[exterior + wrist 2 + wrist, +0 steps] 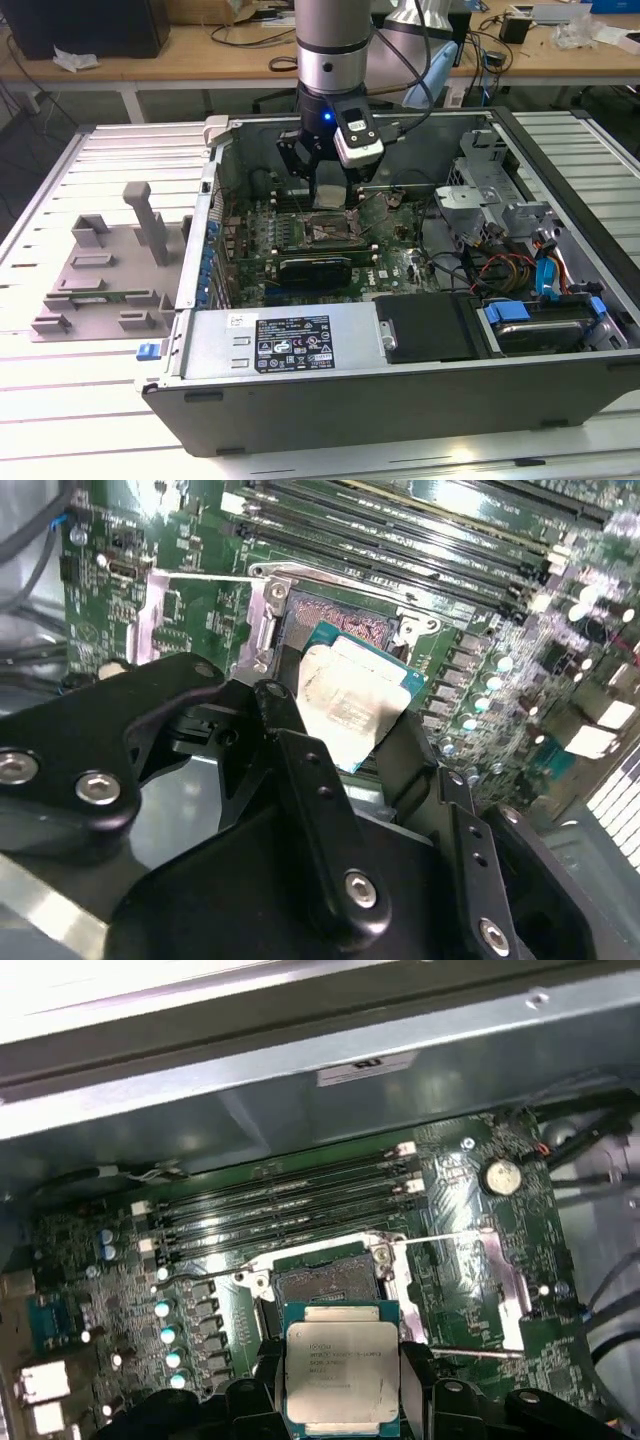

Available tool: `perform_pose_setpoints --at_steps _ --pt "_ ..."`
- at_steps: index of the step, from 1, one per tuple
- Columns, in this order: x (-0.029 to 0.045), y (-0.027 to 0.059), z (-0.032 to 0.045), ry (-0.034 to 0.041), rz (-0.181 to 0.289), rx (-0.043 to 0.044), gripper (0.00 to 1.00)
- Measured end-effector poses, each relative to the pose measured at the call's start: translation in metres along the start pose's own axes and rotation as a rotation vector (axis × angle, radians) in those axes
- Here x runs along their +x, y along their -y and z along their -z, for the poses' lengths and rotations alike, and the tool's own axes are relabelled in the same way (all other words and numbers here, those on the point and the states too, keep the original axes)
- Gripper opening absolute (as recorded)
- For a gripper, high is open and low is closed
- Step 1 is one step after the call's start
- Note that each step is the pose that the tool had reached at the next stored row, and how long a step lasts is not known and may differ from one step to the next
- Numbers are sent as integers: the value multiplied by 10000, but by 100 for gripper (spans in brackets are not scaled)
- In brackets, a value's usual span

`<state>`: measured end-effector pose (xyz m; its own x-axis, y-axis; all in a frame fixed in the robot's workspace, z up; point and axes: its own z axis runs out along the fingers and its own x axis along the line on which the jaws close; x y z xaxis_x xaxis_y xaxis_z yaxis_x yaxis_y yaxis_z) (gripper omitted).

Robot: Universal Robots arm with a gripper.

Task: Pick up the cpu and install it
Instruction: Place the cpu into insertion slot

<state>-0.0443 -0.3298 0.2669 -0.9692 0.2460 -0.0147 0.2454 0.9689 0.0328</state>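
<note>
One claw (328,192) hung inside the open computer case (400,405) on the surface (60,420) in the exterior view. In the second wrist view we saw its fingers (300,770) clamped on the cpu (350,705), tilted over the socket (335,630). In the first wrist view the cpu (342,1375) sat near that uncovered socket (328,1285).

Silvery, green-rimmed square cpu (342,1372) just above the open socket (328,1285)
</note>
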Motion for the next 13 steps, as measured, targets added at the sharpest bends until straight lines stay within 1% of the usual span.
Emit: perform_pose_setpoints --at_steps 2,4,6,9,10,13 --pt "0 0 -1 25 -741 11 55" --pt "0 0 -2 34 -1036 15 55" --pt "0 0 -3 48 -1471 22 55" --pt "0 0 -4 65 -1982 29 55" --pt "0 0 -4 74 -2272 33 55" --pt "0 0 -5 93 -2842 42 55"
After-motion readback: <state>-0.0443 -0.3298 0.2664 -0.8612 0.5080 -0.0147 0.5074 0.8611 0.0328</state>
